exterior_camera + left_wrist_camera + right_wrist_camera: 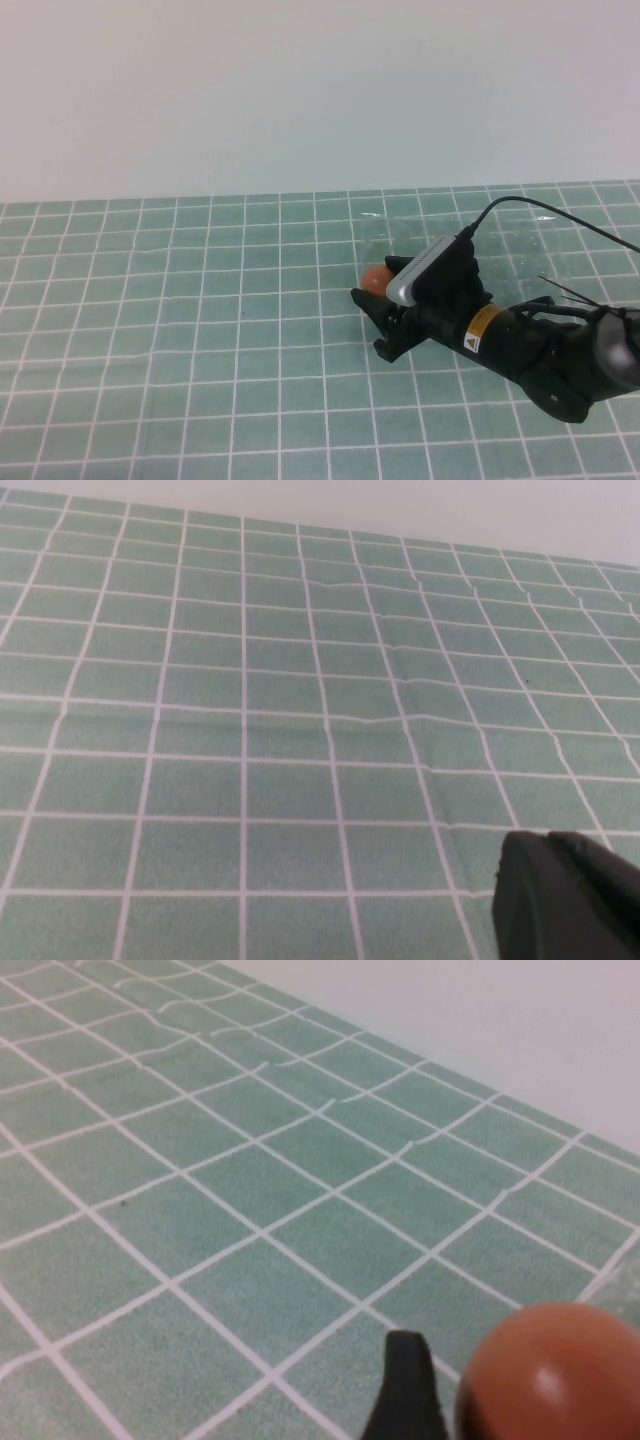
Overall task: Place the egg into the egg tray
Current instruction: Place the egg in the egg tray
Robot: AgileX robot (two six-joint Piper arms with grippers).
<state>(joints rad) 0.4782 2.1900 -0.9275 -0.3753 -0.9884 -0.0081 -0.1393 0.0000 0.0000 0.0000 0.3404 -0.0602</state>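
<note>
The orange-brown egg (pixel 374 277) sits between the black fingers of my right gripper (pixel 378 282), right of the mat's middle. The gripper is open around the egg, low over the green grid mat. In the right wrist view the egg (pixel 550 1375) fills the corner beside one finger (pixel 402 1390); the other finger is hidden. The clear egg tray (pixel 455 228) shows only as faint glints just behind the gripper, and a bit of its edge (pixel 627 1282) shows in the right wrist view. My left gripper (pixel 566 898) shows only as a dark tip over bare mat, out of the high view.
The green grid mat (pixel 200 330) covers the table, with a plain white wall behind. A black cable (pixel 560 215) arcs over the right arm and over the tray area.
</note>
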